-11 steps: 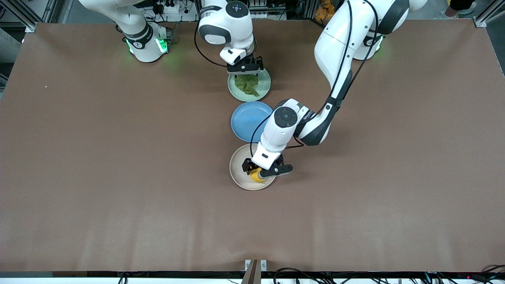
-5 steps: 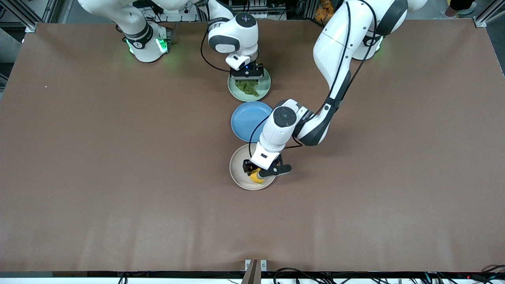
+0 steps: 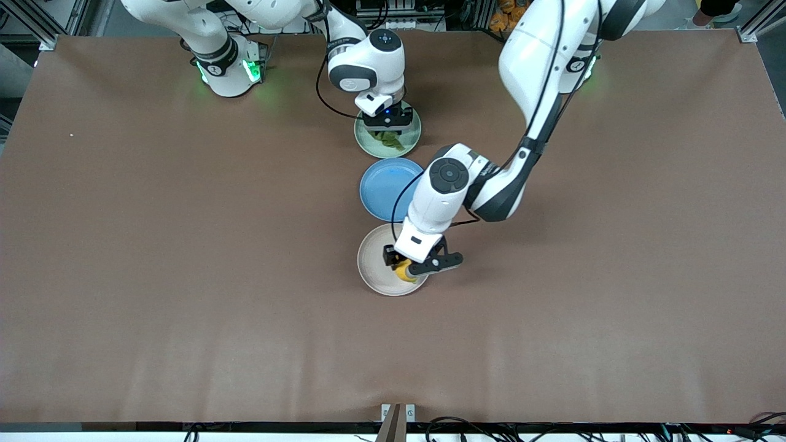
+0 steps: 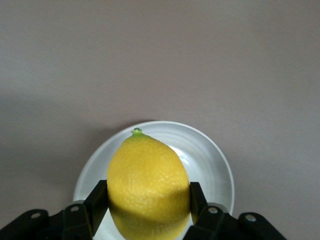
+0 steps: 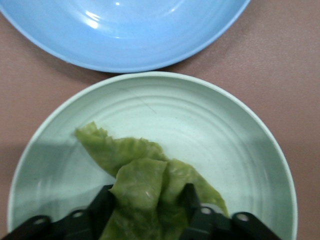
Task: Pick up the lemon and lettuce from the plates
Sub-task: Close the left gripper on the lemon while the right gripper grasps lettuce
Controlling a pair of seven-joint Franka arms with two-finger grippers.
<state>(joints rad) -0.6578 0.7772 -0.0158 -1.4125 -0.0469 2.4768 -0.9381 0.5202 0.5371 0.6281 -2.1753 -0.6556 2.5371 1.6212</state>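
Note:
My left gripper [image 3: 405,269] is shut on the yellow lemon [image 3: 403,271] and holds it a little above the beige plate [image 3: 373,265]. In the left wrist view the lemon [image 4: 148,175] fills the gap between the black fingers [image 4: 97,200], with the plate [image 4: 212,160] below it. My right gripper [image 3: 387,131] is down on the mint green plate [image 3: 410,138], closing on the lettuce [image 3: 390,141]. In the right wrist view the leaf [image 5: 145,180] is bunched between the fingers [image 5: 190,200] and trails onto the plate [image 5: 210,125].
A round blue dish [image 3: 384,186] lies between the two plates, close to both; its rim also shows in the right wrist view [image 5: 125,35]. The left arm's wrist [image 3: 497,196] hangs over the table beside the blue dish. The brown table [image 3: 184,245] spreads wide around them.
My right gripper came down onto the lettuce and began to close. My left gripper closed on the lemon, rose slightly and shifted toward the left arm's end of the beige plate.

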